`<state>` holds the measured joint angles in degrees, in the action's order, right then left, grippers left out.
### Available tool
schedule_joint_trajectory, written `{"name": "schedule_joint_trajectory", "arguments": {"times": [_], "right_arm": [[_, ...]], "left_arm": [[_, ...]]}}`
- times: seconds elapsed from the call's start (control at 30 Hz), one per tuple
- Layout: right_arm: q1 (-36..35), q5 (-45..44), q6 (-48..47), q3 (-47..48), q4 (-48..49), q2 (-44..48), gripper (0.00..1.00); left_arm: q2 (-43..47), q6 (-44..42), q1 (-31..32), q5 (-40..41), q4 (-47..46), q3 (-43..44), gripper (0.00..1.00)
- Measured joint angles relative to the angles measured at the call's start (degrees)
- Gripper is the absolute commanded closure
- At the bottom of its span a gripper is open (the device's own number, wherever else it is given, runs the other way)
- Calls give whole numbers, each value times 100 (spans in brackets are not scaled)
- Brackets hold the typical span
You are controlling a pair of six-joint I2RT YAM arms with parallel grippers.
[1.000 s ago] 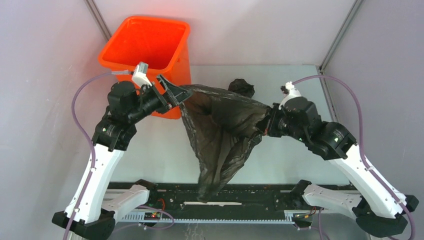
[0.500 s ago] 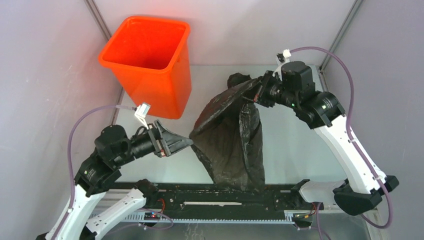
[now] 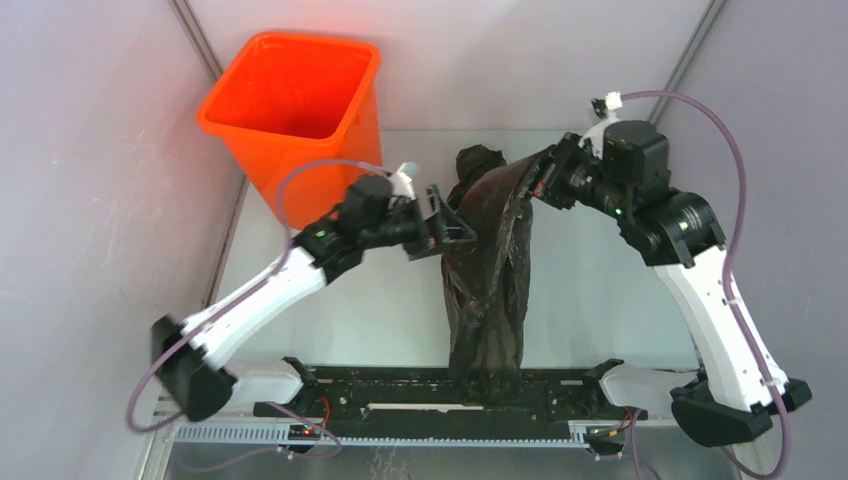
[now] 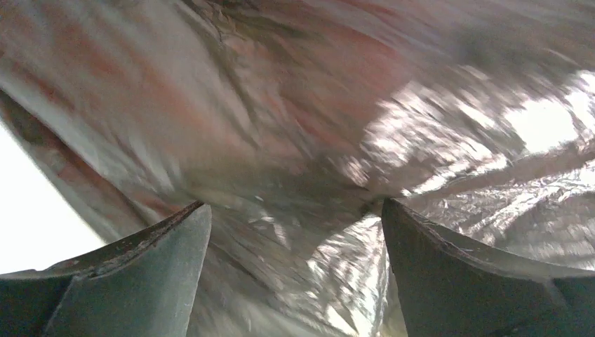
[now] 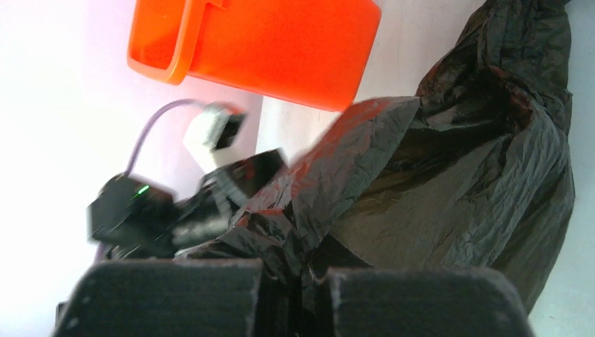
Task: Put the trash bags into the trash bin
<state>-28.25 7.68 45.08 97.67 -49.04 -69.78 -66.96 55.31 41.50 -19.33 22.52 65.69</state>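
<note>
The orange trash bin (image 3: 290, 110) stands upright at the back left and is empty; it also shows in the right wrist view (image 5: 281, 49). The black trash bag (image 3: 490, 290) hangs in a long narrow drape from my right gripper (image 3: 543, 180) down to the front rail. My right gripper (image 5: 302, 295) is shut on a bunched top edge of the bag (image 5: 456, 175). My left gripper (image 3: 460, 222) is open and pressed against the bag's upper left side. In the left wrist view the spread left gripper (image 4: 293, 207) has crinkled bag film (image 4: 316, 126) right in front of it.
A dark crumpled lump (image 3: 478, 160) lies on the table behind the bag; I cannot tell if it is part of the bag. The black front rail (image 3: 400, 395) runs along the near edge. Frame posts (image 3: 690, 60) and grey walls close in the sides and back.
My left arm swung from the left down to the middle; it pinched the bag's corner before and is now open against its upper side. The bag now hangs narrower from the right gripper.
</note>
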Motion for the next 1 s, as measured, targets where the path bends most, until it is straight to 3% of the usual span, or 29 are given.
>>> {"name": "schedule_joint_trajectory", "arguments": {"times": [0.2, 0.4, 0.6, 0.7, 0.8, 1.0], "right_arm": [[149, 63, -20, -745, -31, 874, 100], [203, 107, -85, -1843, -225, 1541, 100], [437, 229, -415, -2039, -286, 1182, 100], [859, 455, -627, -2041, -181, 898, 100], [1384, 791, -728, -2041, -4, 608, 100], [1932, 1220, -717, -2041, 356, 136, 100]], "left_arm": [[-2059, 459, 68, -201, -1095, 382, 6], [-4011, 621, -166, -339, -1521, 1690, 12], [-5410, 57, -686, -382, -699, 3748, 2], [-5156, -472, -960, -433, -258, 3936, 0], [-4332, -1040, -1145, -658, 79, 3407, 0], [-1285, -1862, -1309, -1047, 741, 1257, 0]]}}
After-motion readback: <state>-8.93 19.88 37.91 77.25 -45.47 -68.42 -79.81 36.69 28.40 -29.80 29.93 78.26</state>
